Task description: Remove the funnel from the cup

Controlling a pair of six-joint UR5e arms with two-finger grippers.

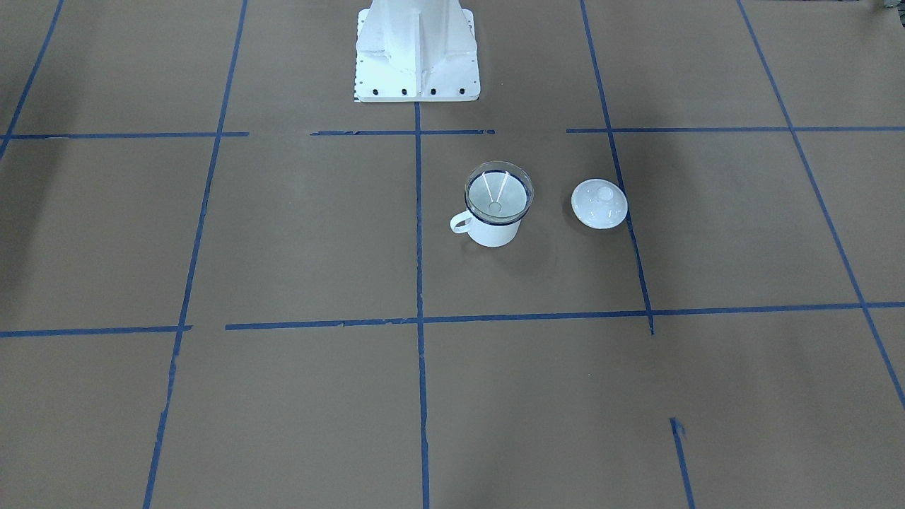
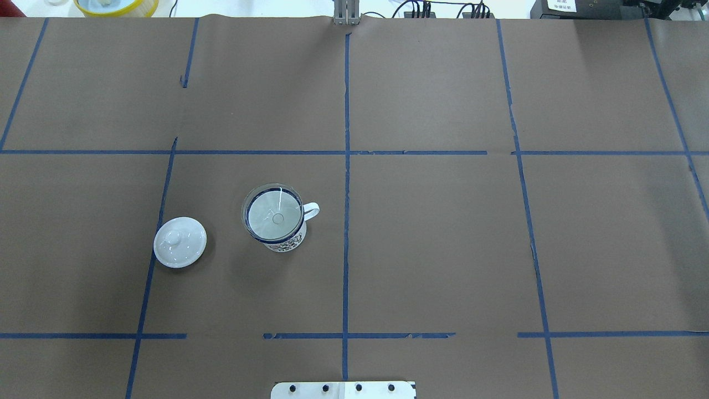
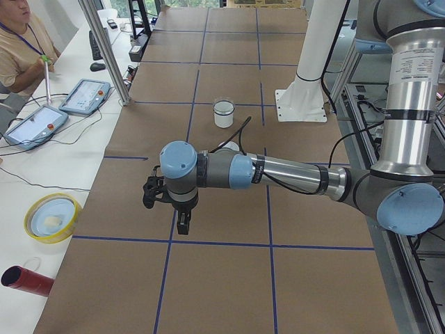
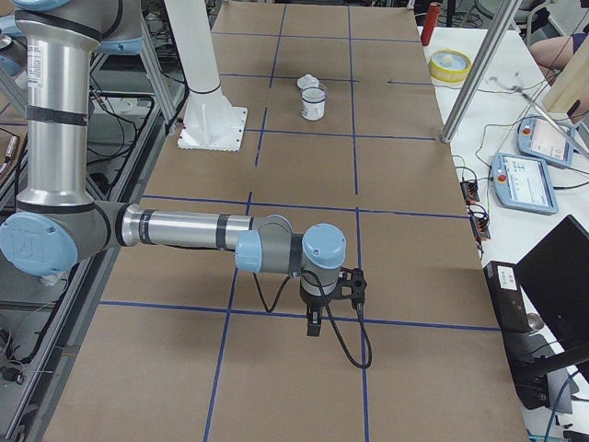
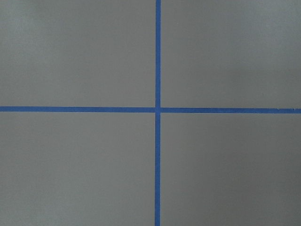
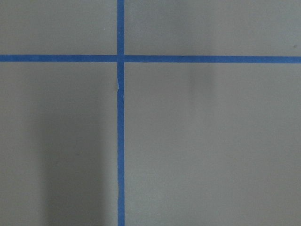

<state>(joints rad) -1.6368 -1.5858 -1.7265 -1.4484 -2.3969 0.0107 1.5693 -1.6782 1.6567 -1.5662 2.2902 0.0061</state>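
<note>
One clear conical plastic funnel (image 1: pixel 498 191) seated in glossy white enamel cup (image 1: pixel 493 232); left fingers (image 3: pixel 182 224), right fingers (image 4: pixel 314 324): open, holding nothing.

You can't read any words or nos. here. The white label (image 2: pixel 560 5) at the far table edge is too small, and the print on the left arm (image 3: pixel 415 66) is too blurry.

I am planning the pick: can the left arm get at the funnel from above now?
Probably yes: the funnel sits in the cup with nothing over it, and the lid lies apart beside it.
</note>
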